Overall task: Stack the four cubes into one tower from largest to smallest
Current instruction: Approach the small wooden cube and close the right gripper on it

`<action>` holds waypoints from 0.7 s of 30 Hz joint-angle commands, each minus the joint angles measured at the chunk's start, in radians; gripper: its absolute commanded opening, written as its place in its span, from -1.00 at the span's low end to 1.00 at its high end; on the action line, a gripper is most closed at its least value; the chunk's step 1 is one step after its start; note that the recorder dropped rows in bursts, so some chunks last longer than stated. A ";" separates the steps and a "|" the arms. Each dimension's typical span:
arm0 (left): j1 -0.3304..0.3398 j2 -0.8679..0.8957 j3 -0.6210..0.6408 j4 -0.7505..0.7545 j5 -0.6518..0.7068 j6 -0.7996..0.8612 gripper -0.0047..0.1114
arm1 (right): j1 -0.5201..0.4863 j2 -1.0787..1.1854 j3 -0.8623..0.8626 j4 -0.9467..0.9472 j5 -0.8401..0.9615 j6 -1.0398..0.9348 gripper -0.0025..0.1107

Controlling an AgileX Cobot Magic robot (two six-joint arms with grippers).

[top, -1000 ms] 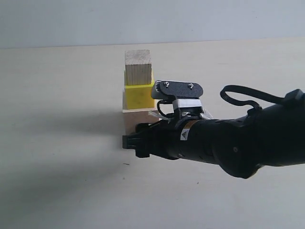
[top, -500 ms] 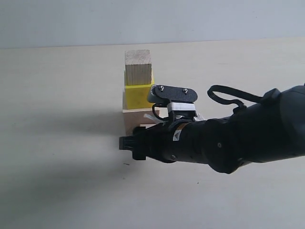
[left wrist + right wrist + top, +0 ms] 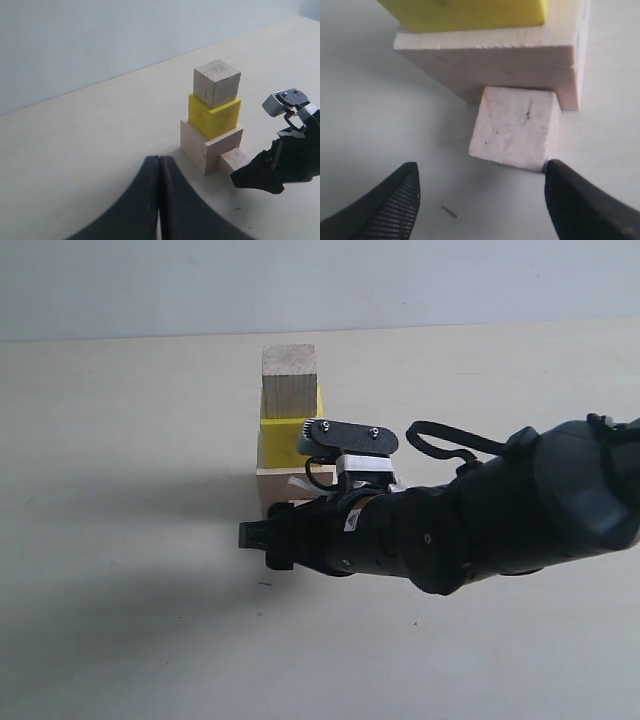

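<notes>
Three cubes stand stacked: a large pale wood cube at the base, the yellow cube on it, a medium wood cube on top. The tiny wood cube lies on the table against the base cube's side. My right gripper is open and low over the table, and the tiny cube lies just ahead of its fingertips, one tip touching or nearly touching a corner. In the exterior view the right gripper hides only the lower right part of the base cube. My left gripper is shut and empty, some way back from the stack.
The pale tabletop runs back to a grey wall. A small dark speck lies on the table in front of the right gripper. A black cable loop sticks up from the right arm.
The right arm has slid left across the exterior view, bringing its fingertips closer to the tiny cube. Its jaws stay open. The stack has not moved.
</notes>
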 commanded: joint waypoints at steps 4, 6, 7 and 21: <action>0.000 -0.004 0.002 0.003 -0.013 -0.009 -0.92 | 0.001 0.042 -0.007 0.011 -0.023 -0.010 0.22; 0.000 -0.004 0.002 0.003 -0.013 -0.009 -0.92 | 0.001 0.044 -0.007 0.026 -0.035 -0.013 0.19; 0.000 -0.004 0.002 0.003 -0.013 -0.009 -0.92 | 0.001 0.044 -0.007 0.026 -0.042 -0.016 0.17; 0.000 -0.004 0.002 0.003 -0.013 -0.009 -0.92 | 0.001 0.044 -0.007 0.292 -0.063 -0.257 -0.14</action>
